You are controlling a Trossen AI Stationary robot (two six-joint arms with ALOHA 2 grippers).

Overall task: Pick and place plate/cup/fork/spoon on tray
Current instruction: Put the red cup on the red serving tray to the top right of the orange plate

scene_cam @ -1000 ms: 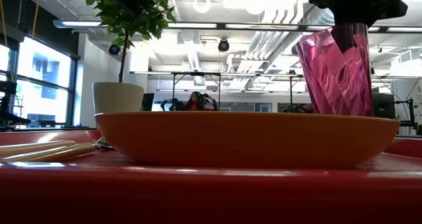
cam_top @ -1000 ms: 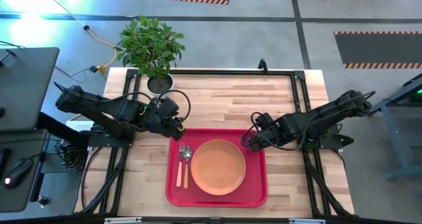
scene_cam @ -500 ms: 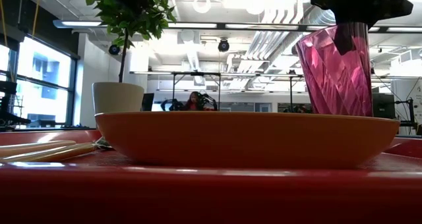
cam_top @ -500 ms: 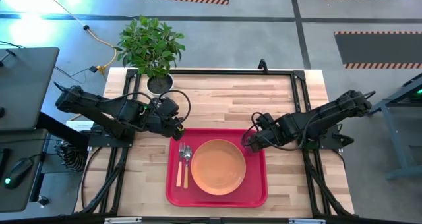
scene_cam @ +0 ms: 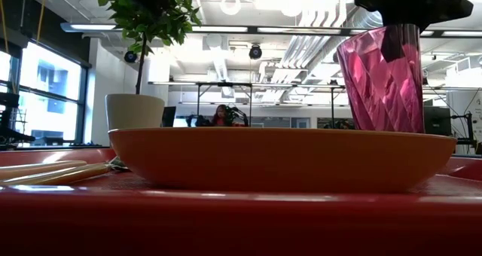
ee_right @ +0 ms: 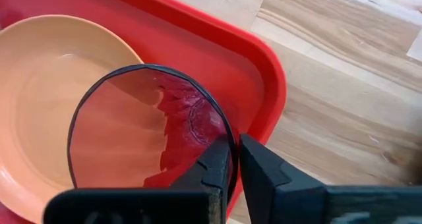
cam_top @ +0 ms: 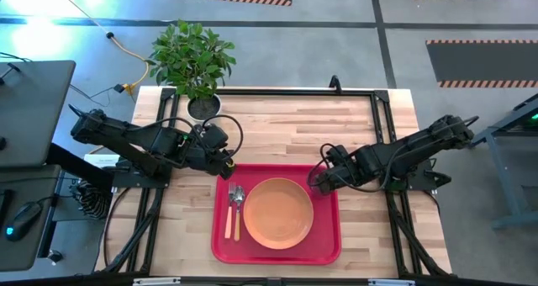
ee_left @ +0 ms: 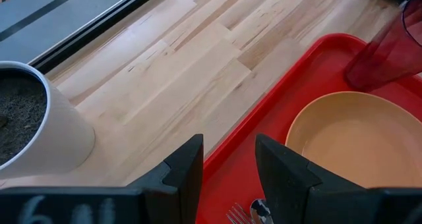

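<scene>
The red tray point(cam_top: 220, 251) lies at the table's near middle. On it rest the orange plate point(cam_top: 277, 212) and, at its left, the fork point(cam_top: 229, 209) and the spoon point(cam_top: 239, 209). My right gripper point(cam_top: 317, 180) is shut on the pink cup point(ee_right: 145, 132) over the tray's far right corner, beside the plate. In the low view the plate hides the base of the cup point(scene_cam: 384, 83). My left gripper point(ee_left: 227, 178) is open and empty over the tray's far left corner. My right gripper pinches the cup's rim point(ee_right: 227, 135) on the side toward the table's right edge, one finger inside the cup and one outside. The fingers come slanting down from the right. The cup stands upright, mouth up; I cannot tell whether its base touches the tray.
A white plant pot point(cam_top: 203, 108) with a green plant stands at the table's far left corner, close behind my left arm. Bare wood lies beyond the tray's far edge point(ee_left: 198, 72) and to its right point(ee_right: 343, 118).
</scene>
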